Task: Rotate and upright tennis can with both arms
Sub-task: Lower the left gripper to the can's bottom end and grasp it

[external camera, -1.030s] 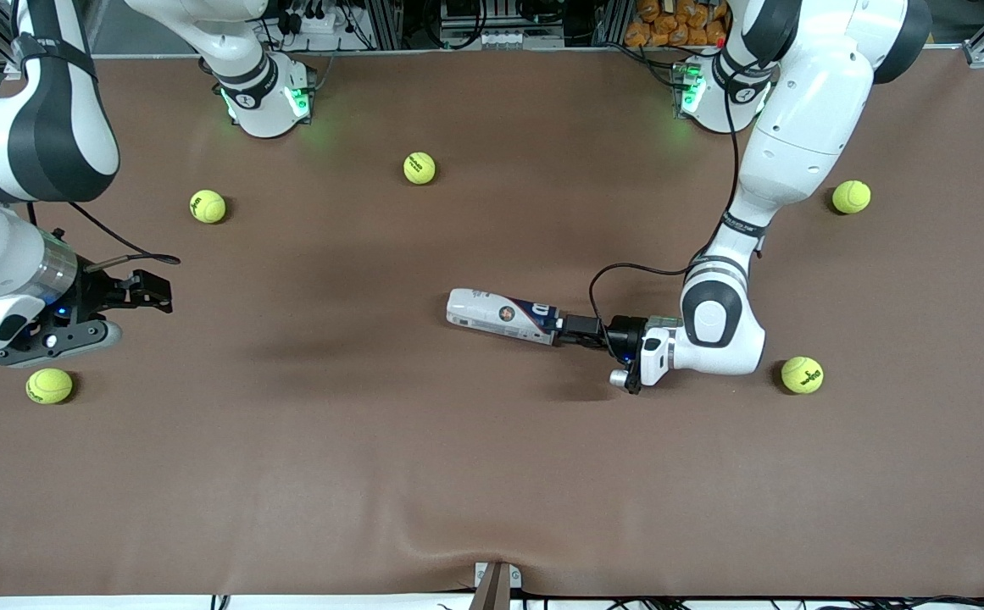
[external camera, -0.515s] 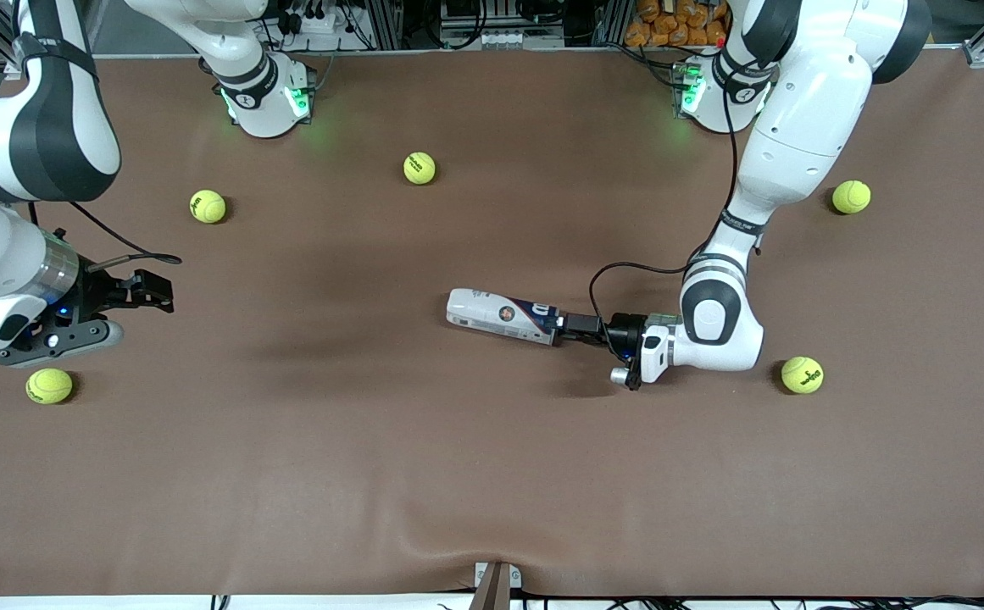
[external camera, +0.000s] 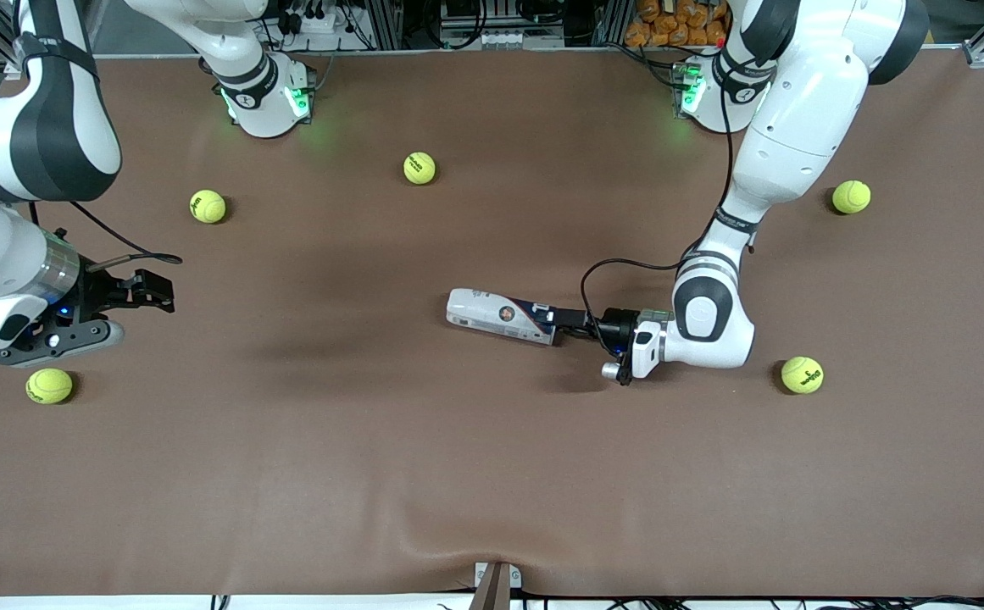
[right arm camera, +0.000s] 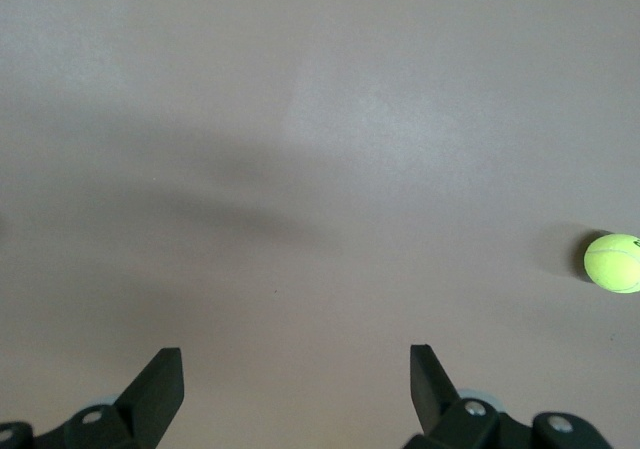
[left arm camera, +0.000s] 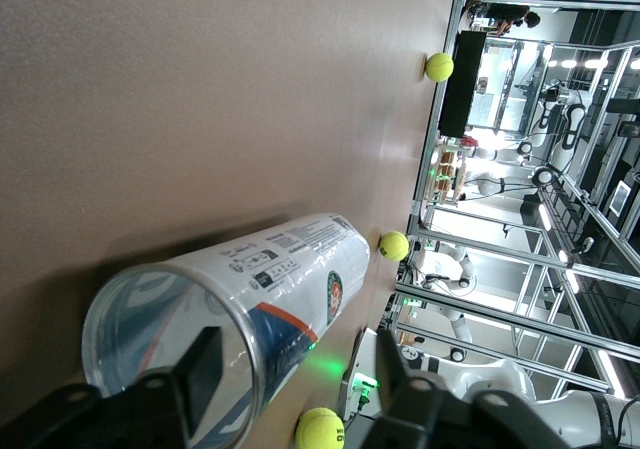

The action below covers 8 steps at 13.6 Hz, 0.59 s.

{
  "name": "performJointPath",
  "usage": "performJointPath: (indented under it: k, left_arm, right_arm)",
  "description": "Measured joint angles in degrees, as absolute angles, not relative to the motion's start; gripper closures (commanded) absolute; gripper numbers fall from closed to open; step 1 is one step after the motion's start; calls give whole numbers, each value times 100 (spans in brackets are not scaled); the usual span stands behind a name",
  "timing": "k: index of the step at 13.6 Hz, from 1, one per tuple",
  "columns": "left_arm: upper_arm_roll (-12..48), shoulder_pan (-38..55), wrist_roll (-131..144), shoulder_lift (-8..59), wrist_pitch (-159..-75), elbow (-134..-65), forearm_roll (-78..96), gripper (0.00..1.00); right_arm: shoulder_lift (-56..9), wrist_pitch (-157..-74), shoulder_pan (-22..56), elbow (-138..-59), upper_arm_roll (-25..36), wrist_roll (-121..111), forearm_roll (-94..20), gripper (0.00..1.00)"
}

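Left wrist view: black fingers (left arm camera: 200, 374) straddle the glossy, cylindrical tennis can's (left arm camera: 265, 294) clear rim, unclenched.

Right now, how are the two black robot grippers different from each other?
The left gripper is low at the dark blue open end of the white-grey tennis can lying on its side, one finger inside the clear rim. The right gripper holds nothing and waits over bare brown table toward the right arm's end. The left gripper is at work; the right hangs apart from the can. Both are black, two-fingered and open.
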<state>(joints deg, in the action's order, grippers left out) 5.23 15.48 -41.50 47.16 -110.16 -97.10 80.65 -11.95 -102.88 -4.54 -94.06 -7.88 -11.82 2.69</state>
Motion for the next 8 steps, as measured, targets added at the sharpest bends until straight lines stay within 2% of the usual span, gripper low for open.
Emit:
performJointPath:
  k: [5,8]
  left_arm:
    - [516,1448,-4155,4662,-10983,-9706,8067,100]
    - [519,1407,-4093,4571,-10898,-9699,8067,100]
  right_arm:
    - [-1195,-10288,-454,-9406,-789,-1182,269,0]
    - [-1195,-10285,-454,-9406,-789,-1181,268,0]
